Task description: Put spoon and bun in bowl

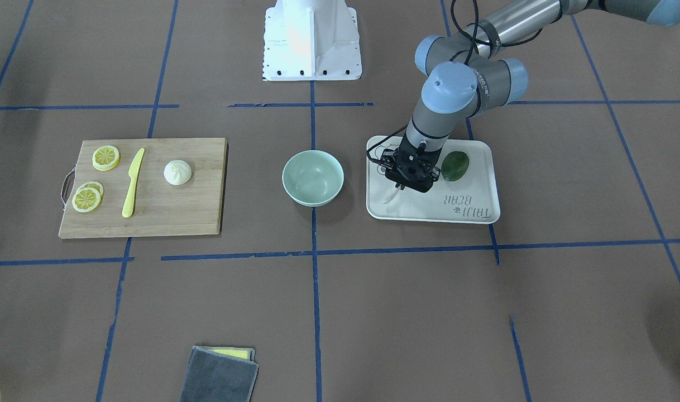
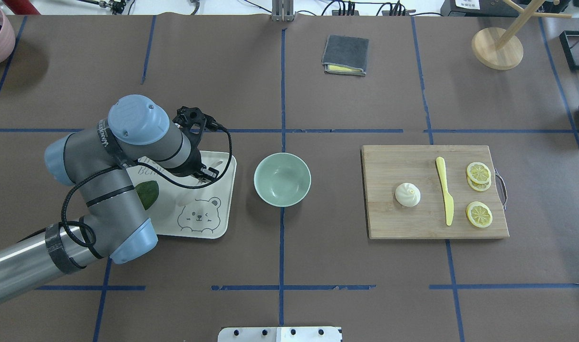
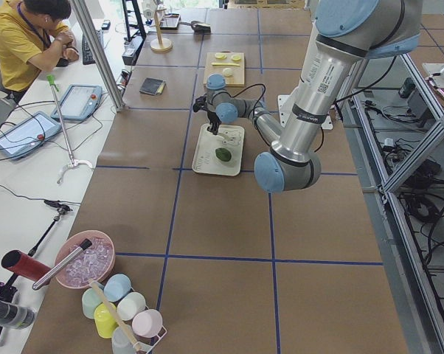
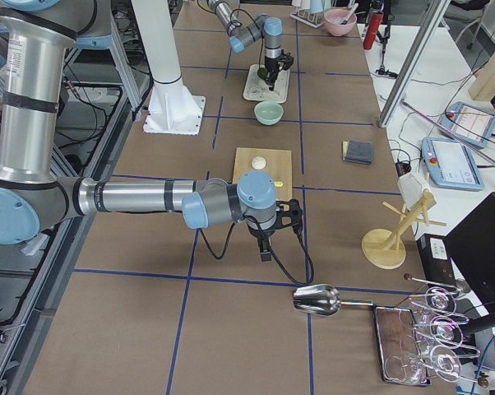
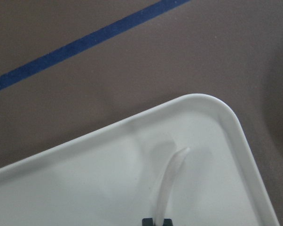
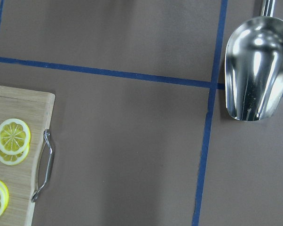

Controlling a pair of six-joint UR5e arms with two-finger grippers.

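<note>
My left gripper (image 1: 400, 187) is over the bear-print tray (image 1: 468, 212) and shut on the off-white spoon (image 1: 392, 196). In the left wrist view the spoon (image 5: 172, 174) sticks out from the fingertips over the tray's corner and casts a shadow on it. The mint-green bowl (image 1: 313, 177) stands empty at the table's middle, beside the tray. The white pleated bun (image 1: 177, 172) sits on the wooden cutting board (image 1: 167, 218). My right gripper (image 4: 264, 247) shows only in the exterior right view, beyond the board; it is open.
A dark green avocado (image 1: 455, 166) lies on the tray beside the left gripper. A yellow knife (image 1: 132, 183) and lemon slices (image 1: 105, 157) lie on the board. A grey cloth (image 1: 220, 374) lies at the operators' side. A metal scoop (image 6: 256, 66) lies near the right gripper.
</note>
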